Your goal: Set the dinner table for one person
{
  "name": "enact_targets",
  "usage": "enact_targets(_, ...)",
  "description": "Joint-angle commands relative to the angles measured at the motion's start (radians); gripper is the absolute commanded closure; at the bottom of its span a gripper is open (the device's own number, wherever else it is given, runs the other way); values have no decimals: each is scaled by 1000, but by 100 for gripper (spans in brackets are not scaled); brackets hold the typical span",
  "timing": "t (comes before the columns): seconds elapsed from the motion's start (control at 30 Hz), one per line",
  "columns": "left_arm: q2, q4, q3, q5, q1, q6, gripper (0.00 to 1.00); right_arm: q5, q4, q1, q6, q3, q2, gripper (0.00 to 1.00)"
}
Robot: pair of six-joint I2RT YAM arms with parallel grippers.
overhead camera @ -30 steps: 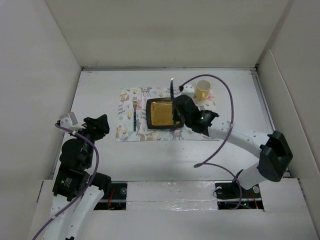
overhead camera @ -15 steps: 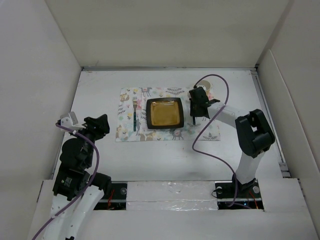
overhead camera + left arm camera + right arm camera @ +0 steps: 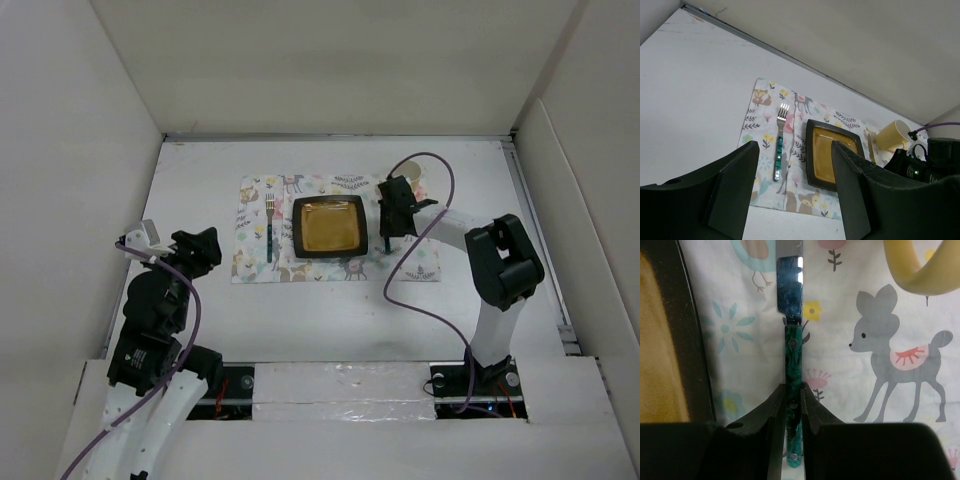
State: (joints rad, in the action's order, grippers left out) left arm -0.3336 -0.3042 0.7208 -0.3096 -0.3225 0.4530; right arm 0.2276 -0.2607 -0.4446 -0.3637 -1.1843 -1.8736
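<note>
Setting down: the knife, green-handled, lies flat on the placemat. Its blade points toward the table's far edge, just beside the plate's right rim.
Right gripper: low over the right part of the placemat, jaws just opening about the knife's handle with a pad on each side.
Left gripper: hangs over the near-left part of the table, jaws wide apart with nothing between them.
Dinner table: the placemat lies mid-table, nearer the far edge. The fork is on its left strip, the plate is in its middle, and the cup is by its far-right corner.
Progress: likely close to finished, with only the knife's release left.
Risk, lifting early: if the wrist rises before the pads let go, the knife comes up with it, or drops back askew onto the plate's rim.
Risk, uneven opening: one pad leaving first could push the handle sideways into the plate, or slew the blade off its line.
Risk, cup: it stands near the blade's far end. A retreat angled toward the far edge could knock it over.
Risk, cable: the purple loop hangs near the cup and could snag it as the arm pulls back.
</note>
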Motion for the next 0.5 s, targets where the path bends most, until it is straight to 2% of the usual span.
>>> enact_targets(0.0,-9,43,26,7,5,-11,43,4,15,-2,-26,2,47,76)
enact_targets(0.07,-8,47,26,1,5,-13,43,-8,32,-2,-34,35,89,63)
enact_targets(0.13,-12,36,29,0,5,-11,43,-31,29,-2,-37,45,125,56)
enact_targets(0.3,-13,40,26,-3,5,-23,40,-7,3,-37,-40,66,341,50)
enact_targets(0.37,-15,37,26,1,5,-25,37,-1,49,-68,-38,110,431,48)
enact_targets(0.4,-15,40,26,1,5,-28,35,18,67,-98,-43,133,538,47)
enact_targets(0.47,-19,43,26,-5,5,-37,33,52,165,-130,-49,193,661,40)
